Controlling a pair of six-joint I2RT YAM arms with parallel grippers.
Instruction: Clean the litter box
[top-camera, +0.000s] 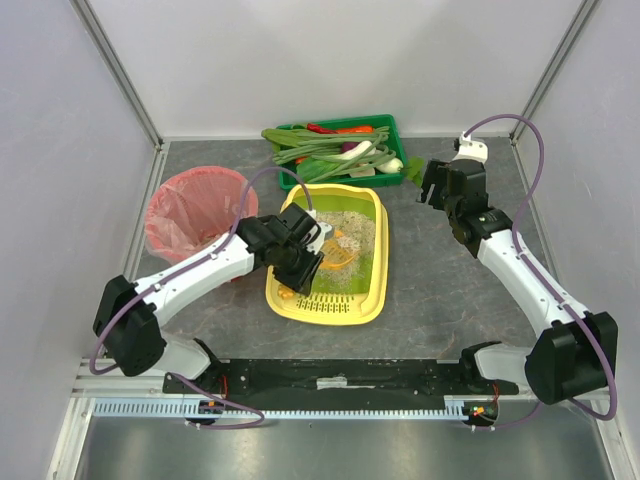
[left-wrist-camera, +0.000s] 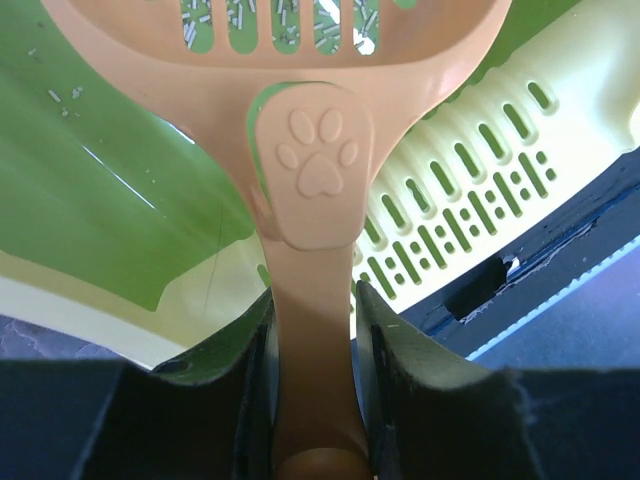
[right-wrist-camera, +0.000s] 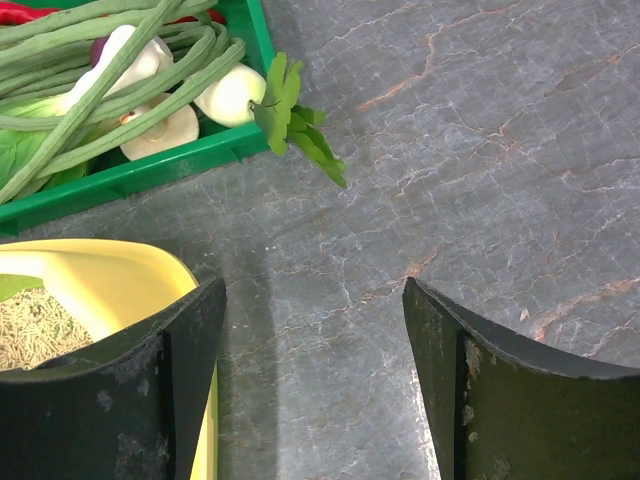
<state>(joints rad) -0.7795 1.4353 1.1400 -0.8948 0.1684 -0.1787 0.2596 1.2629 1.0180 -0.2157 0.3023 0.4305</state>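
The top camera looks down from above and behind the arm bases onto the whole grey marbled table, with the large rounded plastic litter box, yellow rim and lime-green inside, at the centre. The left wrist camera is very near above the slotted near end of the litter box, facing down along an orange plastic scoop. The right wrist camera is just right of the litter box, facing down at its far corner and the dark green plastic crate behind it. All three views share the box.
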